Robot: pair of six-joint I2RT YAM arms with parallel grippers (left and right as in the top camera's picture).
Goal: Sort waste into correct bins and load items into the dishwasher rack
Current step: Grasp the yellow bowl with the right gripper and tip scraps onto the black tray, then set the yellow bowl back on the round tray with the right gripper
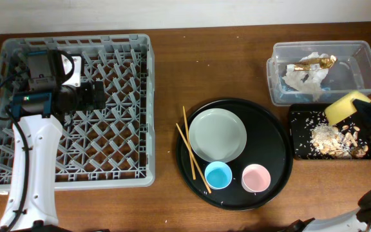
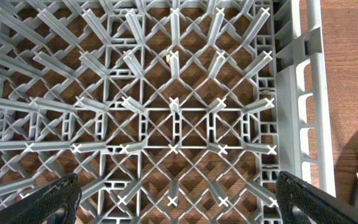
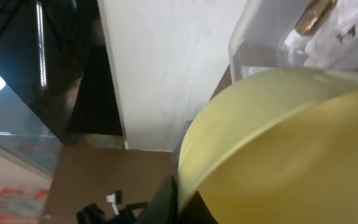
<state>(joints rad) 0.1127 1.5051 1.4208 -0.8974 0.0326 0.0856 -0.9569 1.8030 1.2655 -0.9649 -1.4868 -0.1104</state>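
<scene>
Left of frame: my left gripper (image 1: 100,95) hangs spread wide and empty over the dishwasher rack (image 1: 127,174). Centre: the round black tray (image 1: 275,138) carries the plate (image 1: 217,135), chopsticks (image 1: 192,148), blue cup (image 1: 218,175) and pink cup (image 1: 256,178), none yet loaded. Upper right: the clear tub (image 1: 366,51) holds tissue (image 1: 299,78) and wrapper (image 1: 317,62). Right edge: my right gripper (image 1: 366,113) clasps the yellow bowl (image 1: 345,106), tipped above the shallow black tray (image 1: 299,145), where food scraps (image 1: 332,138) lie. I judge the step to be emptying the bowl. I should hold its lower lip inside the tray walls, tilt steeply, and check for clinging crumbs before carrying it rackward.
</scene>
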